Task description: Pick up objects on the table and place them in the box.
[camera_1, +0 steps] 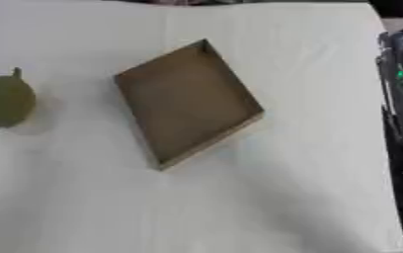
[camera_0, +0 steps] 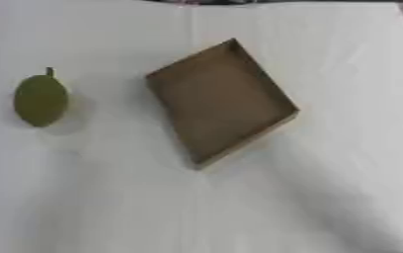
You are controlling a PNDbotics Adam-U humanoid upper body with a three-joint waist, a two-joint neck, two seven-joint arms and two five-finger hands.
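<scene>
Where the view comes nearest to the robot, only the white, cloth-covered table (camera_0: 239, 212) shows, with faint creases running across it. Farther in, a shallow brown cardboard box (camera_0: 221, 101) sits near the middle, turned askew so that one corner points toward the robot and the opposite one away; nothing lies inside it. Well apart from the box, to its left, a green, oval fruit with a short stem (camera_0: 41, 99) rests on the table, stem end pointing away; it may be a pear or a small gourd, the blur leaves that unsettled. At the right edge of the right eye view stands a dark piece with silver parts (camera_1: 401, 94), probably part of the robot's right arm. Neither hand shows its fingers clearly in either view, so I cannot tell how their fingers stand.
</scene>
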